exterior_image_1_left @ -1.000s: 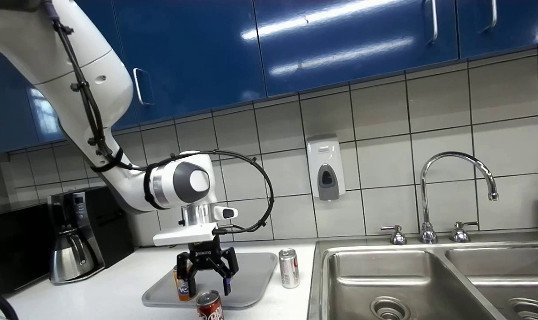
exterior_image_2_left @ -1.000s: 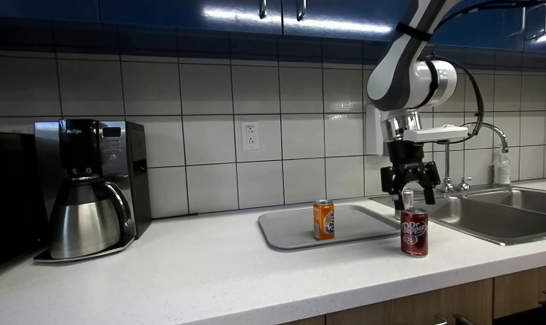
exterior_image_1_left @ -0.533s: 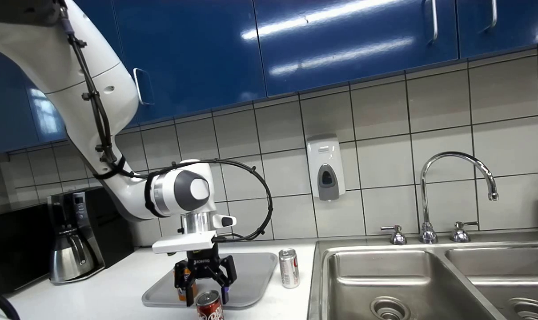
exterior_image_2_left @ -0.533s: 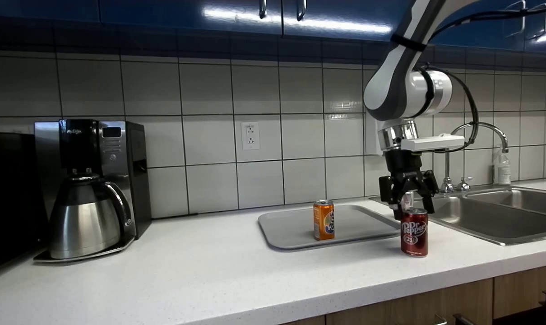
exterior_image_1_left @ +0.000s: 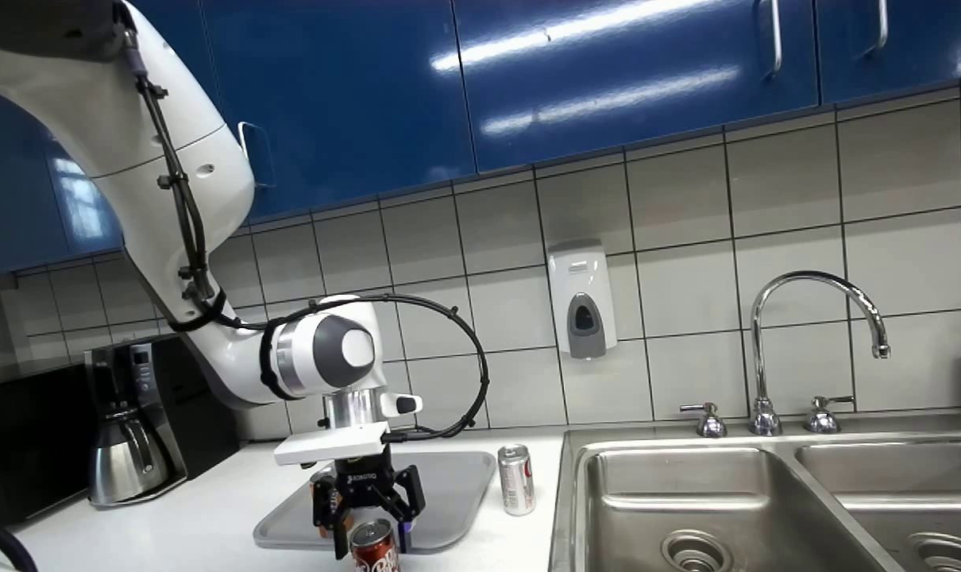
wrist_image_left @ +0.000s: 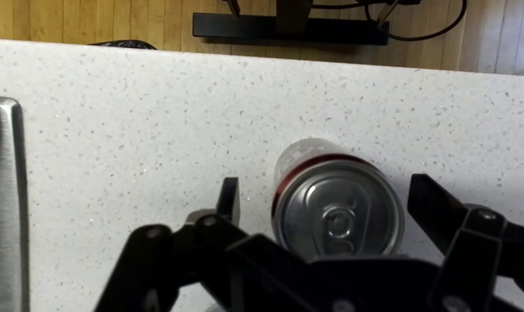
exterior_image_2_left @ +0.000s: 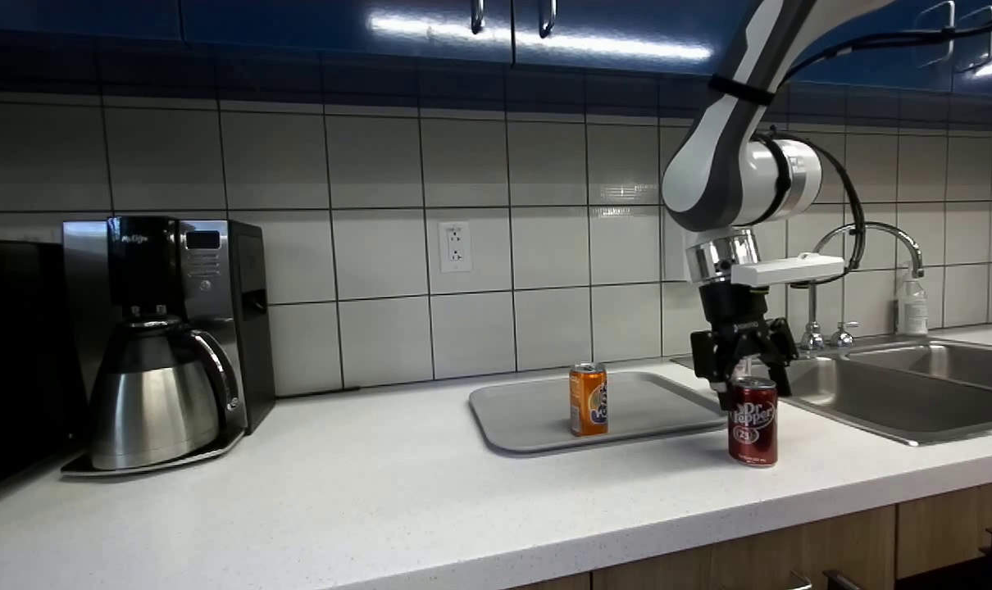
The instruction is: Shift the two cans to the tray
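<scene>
The dark red can stands upright on the counter in front of the tray's near right corner. It also shows in an exterior view and, from above, in the wrist view. My gripper is open, pointing down, with its fingers on either side of the can's top. In the wrist view the gripper shows a gap on both sides of the can. The silver-grey can stands upright between the tray and the sink; in an exterior view it is mostly hidden behind the gripper.
An orange can stands on the tray's near part. The steel sink with its faucet lies right of the silver-grey can. A coffee maker stands at the left. The counter's front edge shows in the wrist view.
My gripper has come down from above the dark red can, so its open fingers now flank the can's top. The cans and the tray have not moved.
</scene>
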